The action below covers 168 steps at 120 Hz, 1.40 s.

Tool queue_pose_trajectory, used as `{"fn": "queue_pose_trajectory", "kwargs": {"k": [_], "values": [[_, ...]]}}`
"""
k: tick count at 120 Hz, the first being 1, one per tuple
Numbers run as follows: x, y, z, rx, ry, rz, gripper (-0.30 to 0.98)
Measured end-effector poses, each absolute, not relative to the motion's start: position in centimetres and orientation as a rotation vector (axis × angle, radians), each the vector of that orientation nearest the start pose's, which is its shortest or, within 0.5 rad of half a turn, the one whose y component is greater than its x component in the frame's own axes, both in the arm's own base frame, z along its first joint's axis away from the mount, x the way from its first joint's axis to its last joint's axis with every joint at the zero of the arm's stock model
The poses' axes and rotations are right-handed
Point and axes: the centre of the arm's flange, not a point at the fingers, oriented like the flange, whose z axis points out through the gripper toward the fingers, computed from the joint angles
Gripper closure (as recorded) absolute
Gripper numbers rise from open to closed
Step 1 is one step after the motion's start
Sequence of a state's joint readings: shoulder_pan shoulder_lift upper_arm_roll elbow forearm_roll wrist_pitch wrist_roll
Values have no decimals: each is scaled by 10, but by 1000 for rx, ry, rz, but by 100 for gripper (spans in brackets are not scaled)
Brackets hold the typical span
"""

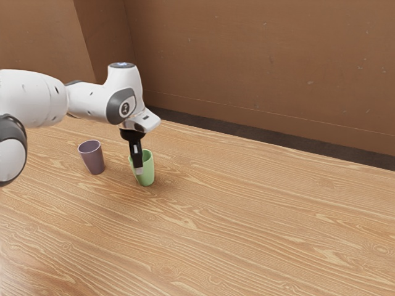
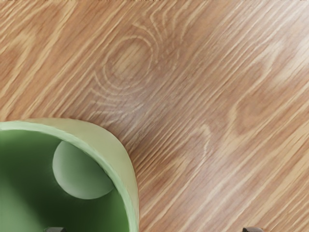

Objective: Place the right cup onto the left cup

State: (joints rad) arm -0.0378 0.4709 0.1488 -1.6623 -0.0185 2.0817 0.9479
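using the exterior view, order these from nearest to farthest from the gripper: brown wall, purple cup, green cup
1. Green cup, right at the fingers
2. Purple cup, toward the exterior view's left
3. Brown wall, beyond the table

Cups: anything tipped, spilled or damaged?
Nothing stands out. The purple cup and green cup both stand upright on the table, with no spill around them and no chips or cracks on the parts that show.
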Motion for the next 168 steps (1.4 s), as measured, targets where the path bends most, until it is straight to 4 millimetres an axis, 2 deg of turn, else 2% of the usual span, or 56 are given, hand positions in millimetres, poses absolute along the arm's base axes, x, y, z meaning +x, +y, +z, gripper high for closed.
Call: {"fn": "queue_pose_trajectory", "kwargs": {"k": [23, 35, 54, 80, 96, 110, 122, 145, 168], "values": [[670, 63, 324, -2838, 1263, 94, 54], [673, 62, 324, -2834, 1259, 82, 65], [674, 62, 323, -2833, 1252, 74, 73], [674, 65, 326, -2833, 1240, 63, 77], [675, 70, 347, -2792, 1234, 19, 78], [673, 79, 385, -2768, 1205, -61, 78], [668, 88, 409, -2763, 1178, -95, 78], [656, 121, 436, -2784, 1098, -118, 78], [644, 152, 451, -2809, 1028, -108, 78]]}}
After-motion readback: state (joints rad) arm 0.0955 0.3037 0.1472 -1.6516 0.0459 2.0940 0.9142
